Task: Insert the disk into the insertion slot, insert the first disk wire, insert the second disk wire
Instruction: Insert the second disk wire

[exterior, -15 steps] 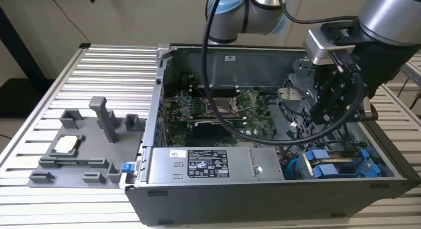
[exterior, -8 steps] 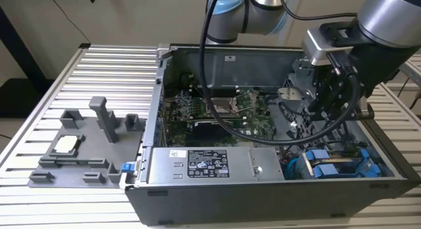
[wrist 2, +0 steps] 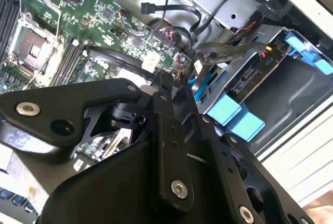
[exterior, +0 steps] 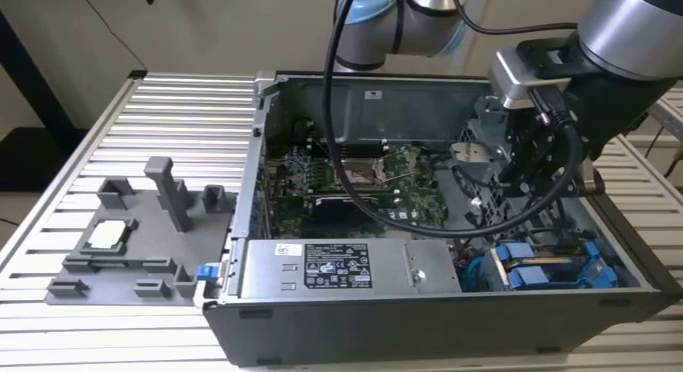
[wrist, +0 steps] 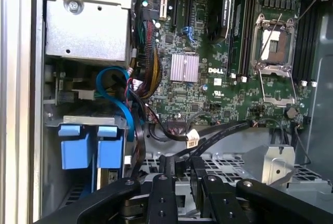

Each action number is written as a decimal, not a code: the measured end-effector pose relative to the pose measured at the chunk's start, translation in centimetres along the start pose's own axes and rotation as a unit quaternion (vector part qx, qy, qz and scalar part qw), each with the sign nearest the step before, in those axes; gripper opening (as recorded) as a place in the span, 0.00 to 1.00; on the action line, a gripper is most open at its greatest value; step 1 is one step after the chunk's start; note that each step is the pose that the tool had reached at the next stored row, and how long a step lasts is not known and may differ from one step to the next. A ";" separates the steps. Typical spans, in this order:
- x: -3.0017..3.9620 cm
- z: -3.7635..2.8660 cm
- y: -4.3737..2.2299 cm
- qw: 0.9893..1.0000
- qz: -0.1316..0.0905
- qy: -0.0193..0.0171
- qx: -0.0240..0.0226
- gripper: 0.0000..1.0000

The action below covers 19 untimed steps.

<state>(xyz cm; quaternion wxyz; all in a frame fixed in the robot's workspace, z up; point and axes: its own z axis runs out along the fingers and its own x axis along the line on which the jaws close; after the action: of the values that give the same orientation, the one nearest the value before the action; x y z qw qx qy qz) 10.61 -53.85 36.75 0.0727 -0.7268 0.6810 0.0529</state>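
- The disk [exterior: 533, 274] looks seated in the insertion slot [wrist: 78, 121], just at the exterior view's right of the power supply box [exterior: 341, 268], with its blue carrier tabs [wrist 2: 234, 116] facing out.
- I'd judge it stiff, fairly heavy and shy of knocks. It is best taken by the edges of the blue frame, not by its flat faces.
- The claw [wrist: 183, 166] hangs inside the case beyond the power supply box. It is near the disk but apart from it, and black wires [wrist: 218, 130] run up to it.
- The claw is slightly open.
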 end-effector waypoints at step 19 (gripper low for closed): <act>0.02 0.14 0.01 1.000 0.000 0.000 0.000 0.16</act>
<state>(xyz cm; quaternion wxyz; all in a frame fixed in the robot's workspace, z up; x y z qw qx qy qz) 10.61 -53.85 36.60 0.0723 -0.7268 0.6810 0.0527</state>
